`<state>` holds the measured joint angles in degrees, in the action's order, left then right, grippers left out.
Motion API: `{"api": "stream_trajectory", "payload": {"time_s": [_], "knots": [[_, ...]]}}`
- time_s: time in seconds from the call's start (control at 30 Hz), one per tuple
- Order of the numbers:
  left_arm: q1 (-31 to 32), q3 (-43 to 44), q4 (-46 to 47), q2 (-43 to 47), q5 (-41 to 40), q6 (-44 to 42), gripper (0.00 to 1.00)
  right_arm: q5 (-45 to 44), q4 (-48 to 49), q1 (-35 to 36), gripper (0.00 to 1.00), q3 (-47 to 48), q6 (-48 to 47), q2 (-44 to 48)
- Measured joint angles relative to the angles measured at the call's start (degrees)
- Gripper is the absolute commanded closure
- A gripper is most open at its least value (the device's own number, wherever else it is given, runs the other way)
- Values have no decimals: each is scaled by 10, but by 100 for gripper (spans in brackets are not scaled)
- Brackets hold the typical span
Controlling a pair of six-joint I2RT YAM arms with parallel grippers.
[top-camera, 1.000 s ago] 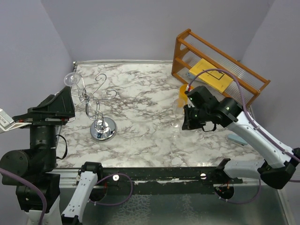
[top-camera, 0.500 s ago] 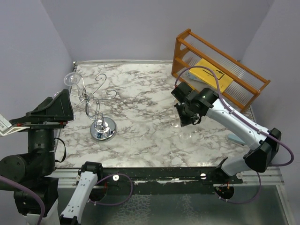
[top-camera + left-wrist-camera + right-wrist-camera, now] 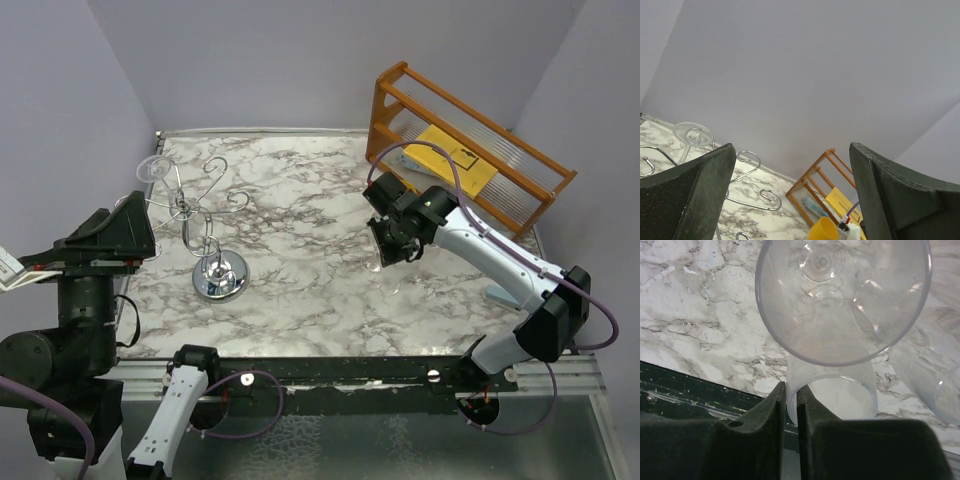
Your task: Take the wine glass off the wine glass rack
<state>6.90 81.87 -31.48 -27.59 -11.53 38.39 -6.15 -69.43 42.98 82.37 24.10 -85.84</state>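
The silvery wire wine glass rack [image 3: 205, 215] stands on its round chrome base at the left of the marble table. A clear wine glass [image 3: 153, 168] hangs from its far-left curl. Its foot also shows in the left wrist view [image 3: 692, 134]. My left gripper [image 3: 138, 225] is open and empty, just left of the rack and apart from the glass. My right gripper [image 3: 388, 250] is at the table's right middle, far from the rack. In the right wrist view it [image 3: 791, 387] is shut on the wall of a clear plastic cup [image 3: 840, 395].
A clear stemmed glass [image 3: 840, 295] shows from above just beyond the held cup, with another clear glass [image 3: 930, 375] to its right. The orange-brown wooden slatted rack [image 3: 470, 150] stands at the back right with a yellow sheet in it. A yellow cup [image 3: 824, 230] shows near it.
My right gripper has moved left and back, over the clear cup beside the yellow cup. My left arm has shifted slightly. The wine glass still hangs on the rack.
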Motion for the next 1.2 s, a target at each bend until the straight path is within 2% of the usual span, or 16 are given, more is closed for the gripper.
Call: {"api": "stream_trajectory", "payload": {"time_s": [0.47, 0.63, 0.77, 0.93, 1.2], "knots": [[0, 21, -3, -17, 2, 5, 1, 1, 19, -3, 19, 10, -19, 17], [0, 21, -5, -44, 22, 9, 1, 4, 43, -3, 8, 12, -43, 100], [0, 25, -5, -92, 55, 9, 1, 11, 101, -3, 3, -14, -60, 187], [0, 50, -3, -186, 99, 10, 1, 25, 179, -3, 2, -74, -71, 277], [0, 88, 6, -335, 121, -3, 1, 43, 245, -3, 1, -110, -101, 310]]}}
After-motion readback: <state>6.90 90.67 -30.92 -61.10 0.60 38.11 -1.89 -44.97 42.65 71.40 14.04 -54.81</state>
